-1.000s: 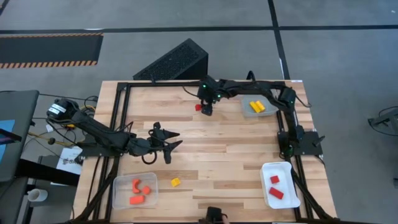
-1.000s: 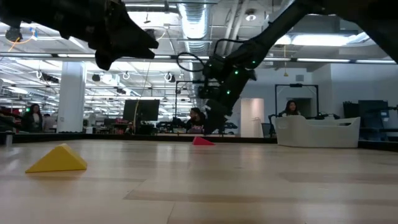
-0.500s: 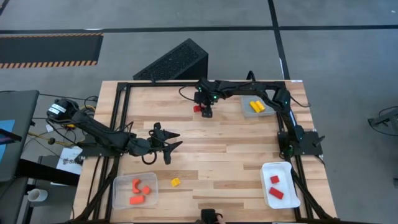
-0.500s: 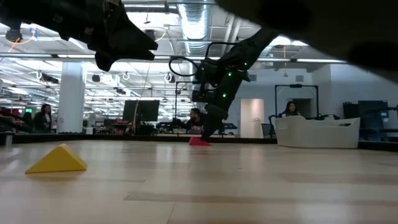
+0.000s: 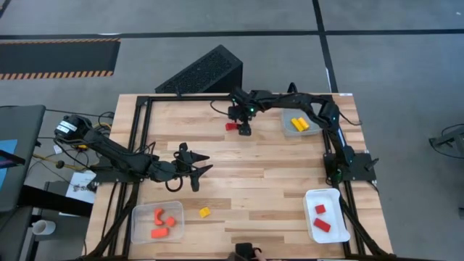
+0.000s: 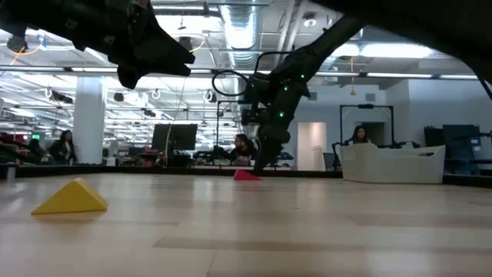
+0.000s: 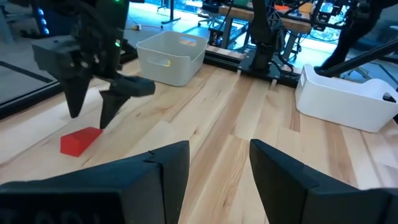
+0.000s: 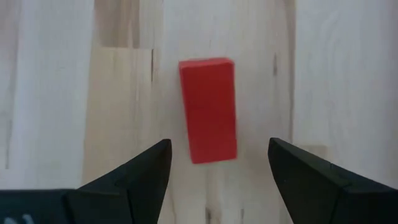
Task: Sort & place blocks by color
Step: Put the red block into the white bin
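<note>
High view: the right gripper (image 5: 244, 131) reaches to the far middle of the table (image 5: 261, 174), pointing down beside a red block (image 5: 231, 125) that lies flat on the wood, just off its fingertips. The left gripper (image 5: 197, 174) hangs over the table's middle left, holding nothing. A yellow block (image 5: 205, 212) lies alone on the wood near the front edge. The front left tray (image 5: 139, 217) holds three orange blocks (image 5: 161, 223), the far right tray (image 5: 287, 127) holds yellow blocks (image 5: 299, 124), and the front right tray (image 5: 337, 217) holds two red blocks (image 5: 320, 218). Low view: the right gripper (image 6: 260, 163) comes down just beside the red block (image 6: 247, 175), its tips near the wood; the yellow block (image 6: 71, 196) sits close to the camera and the left gripper (image 6: 165, 54) hangs high above the table. People show in the room behind. Left wrist view: the left arm's own fingers (image 7: 168, 168) stand partly apart with bare wood between them; farther off the right gripper (image 7: 92, 109) stands over the red block (image 7: 81, 140), fingers spread. Right wrist view: the red block (image 8: 208, 109) lies lengthwise on the wood ahead of the right arm's widely parted fingers (image 8: 144, 174), in line with the gap between them and untouched by either.
</note>
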